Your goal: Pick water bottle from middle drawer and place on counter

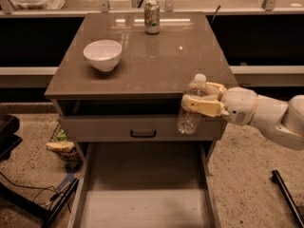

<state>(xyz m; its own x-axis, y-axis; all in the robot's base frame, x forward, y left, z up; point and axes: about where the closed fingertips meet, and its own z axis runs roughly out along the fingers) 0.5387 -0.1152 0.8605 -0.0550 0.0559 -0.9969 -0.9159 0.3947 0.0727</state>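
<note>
The clear ribbed water bottle (191, 107) with its white cap is held upright in my gripper (202, 99), whose pale fingers are shut around its upper half. It hangs in front of the cabinet's front right corner, its cap above the counter (142, 56) edge. The white arm reaches in from the right. Below, the middle drawer (142, 194) is pulled out, its pale grey floor bare.
A white bowl (102, 55) sits on the counter's left side and a green-and-silver soda can (152, 17) at its back. A drawer front with a black handle (143, 133) is above the open drawer. Clutter lies on the floor at left.
</note>
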